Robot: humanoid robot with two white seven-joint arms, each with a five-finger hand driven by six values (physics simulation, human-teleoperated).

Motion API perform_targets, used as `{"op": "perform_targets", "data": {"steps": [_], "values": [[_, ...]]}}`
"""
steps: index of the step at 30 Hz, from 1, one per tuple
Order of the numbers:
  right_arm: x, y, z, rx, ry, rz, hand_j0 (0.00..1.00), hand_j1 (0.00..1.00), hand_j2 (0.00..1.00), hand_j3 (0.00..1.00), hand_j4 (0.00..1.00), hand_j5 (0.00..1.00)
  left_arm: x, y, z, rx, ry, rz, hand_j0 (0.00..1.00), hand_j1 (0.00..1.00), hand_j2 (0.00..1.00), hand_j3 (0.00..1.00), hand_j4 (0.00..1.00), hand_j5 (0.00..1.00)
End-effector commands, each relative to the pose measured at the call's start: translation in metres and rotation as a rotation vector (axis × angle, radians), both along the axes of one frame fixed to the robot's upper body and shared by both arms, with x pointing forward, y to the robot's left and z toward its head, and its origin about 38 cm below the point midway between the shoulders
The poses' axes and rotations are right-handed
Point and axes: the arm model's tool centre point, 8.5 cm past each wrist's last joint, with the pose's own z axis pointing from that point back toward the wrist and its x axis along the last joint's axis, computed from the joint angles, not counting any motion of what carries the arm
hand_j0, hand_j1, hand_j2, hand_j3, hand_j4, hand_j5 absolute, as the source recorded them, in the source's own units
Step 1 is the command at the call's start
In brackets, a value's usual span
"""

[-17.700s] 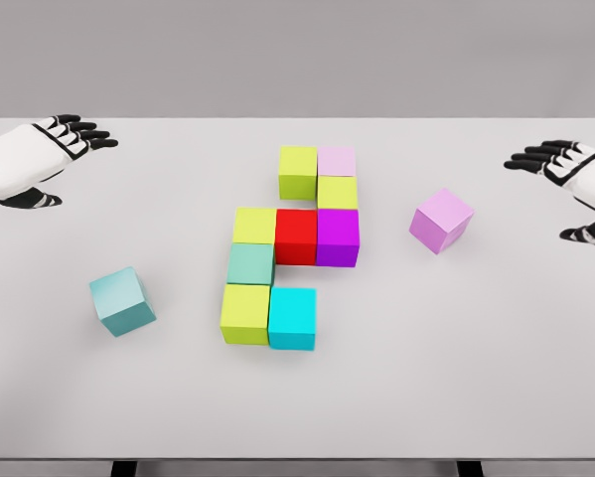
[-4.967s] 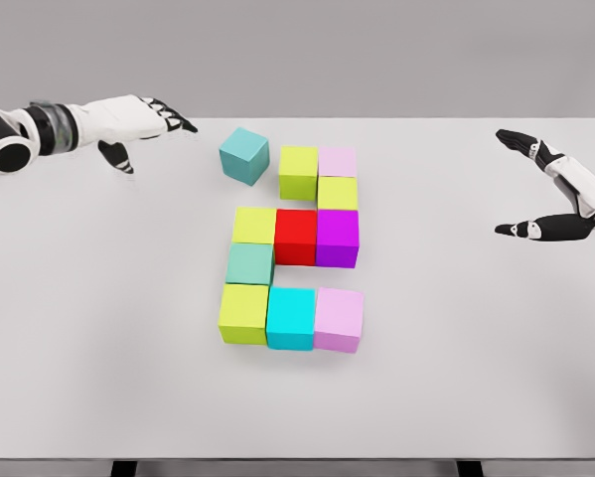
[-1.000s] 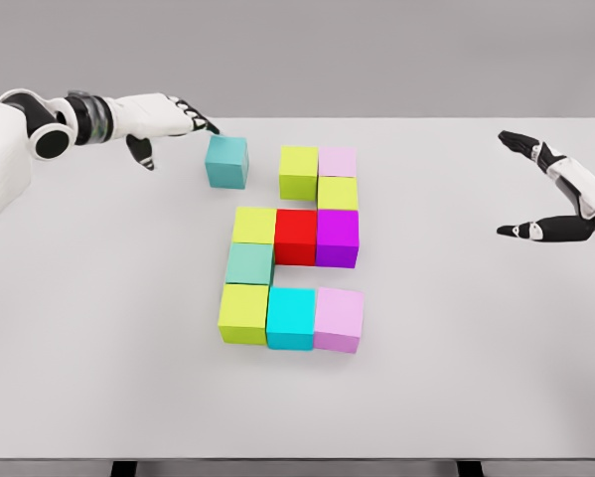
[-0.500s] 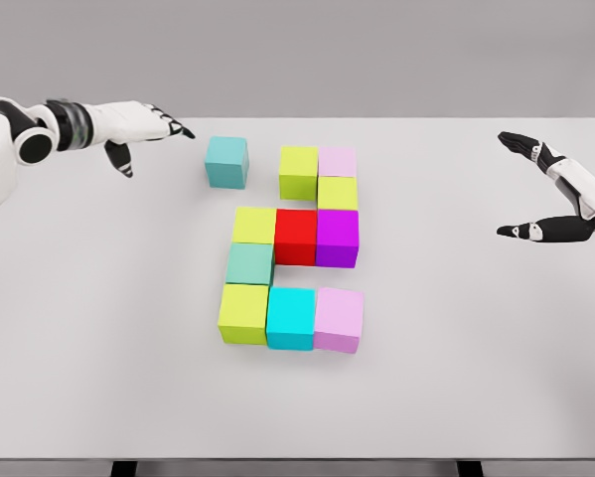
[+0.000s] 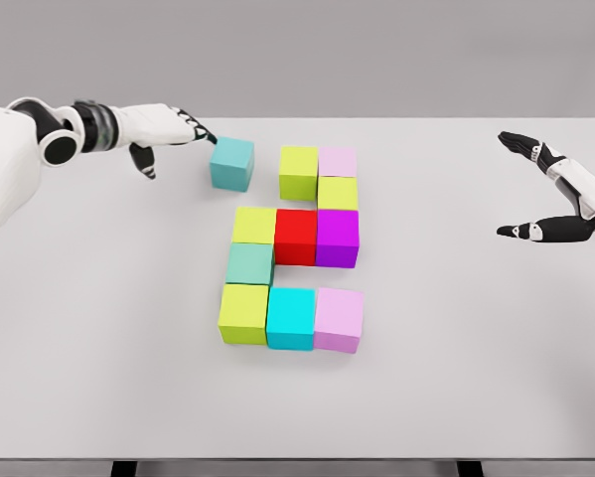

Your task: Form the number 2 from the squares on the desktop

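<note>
Head view: near you, the bottom row (image 5: 291, 318), the middle row (image 5: 296, 236) and the right upper blocks (image 5: 319, 171) look set on the table (image 5: 456, 348). Left to do, you judge: the teal cube (image 5: 232, 163), just left of the top row. Left hand (image 5: 168, 126), fingers extended, holding nothing, touches its left face. Right hand (image 5: 560, 199) hangs released, far right.

Left hand (image 5: 163, 127) back at teal cube (image 5: 231, 163), nudged it right
</note>
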Motion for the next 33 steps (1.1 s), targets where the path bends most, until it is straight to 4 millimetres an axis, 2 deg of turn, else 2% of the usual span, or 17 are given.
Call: {"op": "perform_targets", "data": {"steps": [1, 6, 8, 13, 15, 19, 23, 27, 33], "values": [[0.0, -0.001, 0.001, 0.009, -0.001, -0.002, 1.0, 1.0, 1.0, 1.0, 1.0, 1.0, 0.0, -0.005, 0.002, -0.005, -0.006, -0.014, 1.0, 1.0, 1.0, 1.0, 1.0, 1.0], [0.0, -0.001, 0.001, 0.008, 0.0, -0.003, 1.0, 1.0, 1.0, 1.0, 1.0, 1.0, -0.001, -0.003, 0.001, -0.003, -0.003, -0.009, 1.0, 1.0, 1.0, 1.0, 1.0, 1.0], [0.0, 0.0, 0.001, 0.007, 0.0, -0.001, 1.0, 1.0, 1.0, 1.0, 1.0, 1.0, 0.0, 0.005, 0.002, 0.001, -0.003, 0.008, 1.0, 1.0, 1.0, 1.0, 1.0, 1.0], [0.0, -0.001, 0.001, 0.008, -0.001, -0.002, 1.0, 1.0, 1.0, 1.0, 1.0, 1.0, -0.003, 0.039, 0.006, 0.031, -0.008, 0.052, 1.0, 1.0, 1.0, 1.0, 1.0, 1.0], [0.0, -0.001, 0.001, 0.008, -0.001, -0.002, 1.0, 1.0, 1.0, 1.0, 1.0, 1.0, -0.005, 0.044, 0.005, 0.046, -0.005, 0.051, 1.0, 1.0, 1.0, 1.0, 1.0, 1.0], [0.0, -0.001, 0.001, 0.008, -0.001, -0.002, 1.0, 1.0, 1.0, 1.0, 1.0, 1.0, -0.014, 0.031, 0.011, 0.083, -0.026, -0.038, 1.0, 1.0, 1.0, 1.0, 1.0, 1.0], [0.0, -0.001, 0.001, 0.008, 0.0, -0.003, 1.0, 1.0, 1.0, 1.0, 1.0, 1.0, -0.021, 0.031, 0.014, 0.101, -0.035, -0.074, 1.0, 1.0, 1.0, 1.0, 1.0, 1.0], [0.0, -0.001, 0.001, 0.008, 0.0, -0.003, 1.0, 1.0, 1.0, 1.0, 1.0, 1.0, -0.027, 0.027, 0.004, 0.102, -0.019, -0.094, 1.0, 1.0, 1.0, 1.0, 1.0, 1.0], [0.0, -0.002, 0.001, 0.006, 0.0, -0.003, 1.0, 1.0, 1.0, 1.0, 1.0, 1.0, -0.028, 0.019, 0.002, 0.096, -0.019, -0.112, 1.0, 1.0, 1.0, 1.0, 1.0, 1.0]]}}
